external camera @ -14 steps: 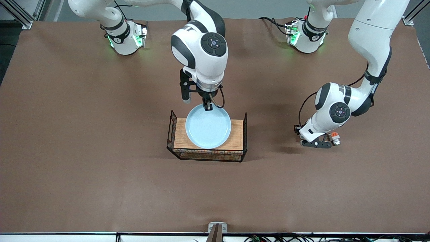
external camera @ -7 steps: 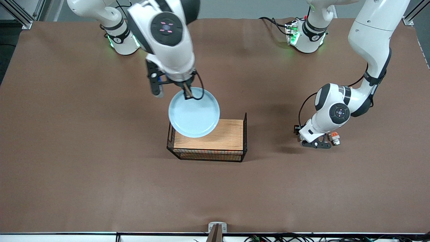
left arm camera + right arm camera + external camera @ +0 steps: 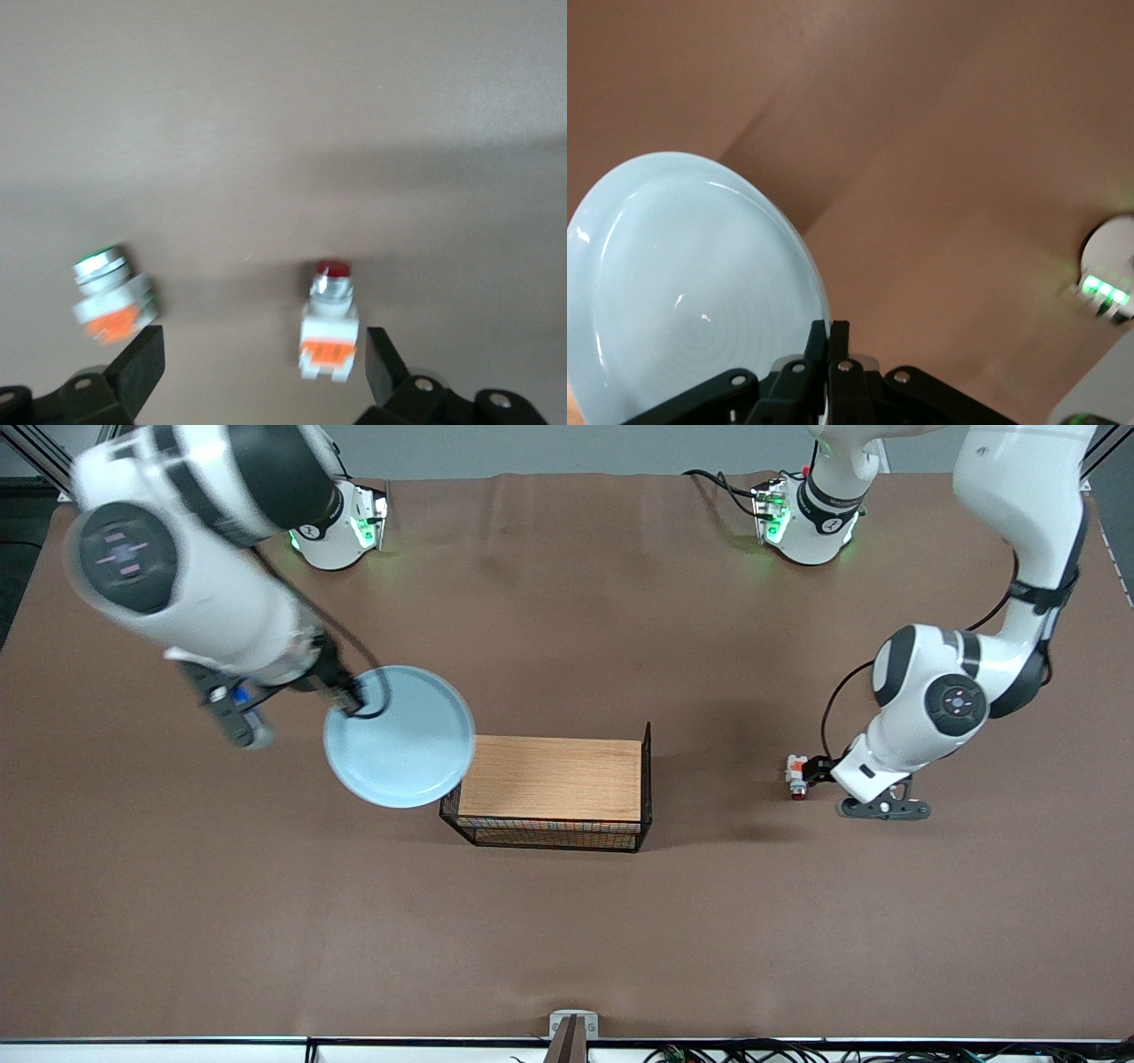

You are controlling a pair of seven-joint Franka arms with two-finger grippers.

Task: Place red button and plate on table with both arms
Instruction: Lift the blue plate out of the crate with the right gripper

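The pale-blue plate (image 3: 403,740) hangs tilted over the table (image 3: 567,921), just off the wire rack's end toward the right arm. My right gripper (image 3: 350,701) is shut on its rim; in the right wrist view the fingers (image 3: 830,332) pinch the plate (image 3: 682,292) edge. The red button (image 3: 797,771) lies on the table toward the left arm's end. My left gripper (image 3: 881,808) stands open well above it, touching nothing. In the left wrist view the red button (image 3: 330,323) lies free past the spread fingertips of the left gripper (image 3: 263,354).
A black wire rack with a bare wood top (image 3: 549,779) stands mid-table. A second orange-and-white switch piece (image 3: 111,297) lies close to the red button. Both arm bases (image 3: 337,522) (image 3: 806,522) stand at the table's edge farthest from the front camera.
The right arm lifted the plate off the rack and swung it toward its own end. The left gripper opened, let go of the red button and drew back from it.
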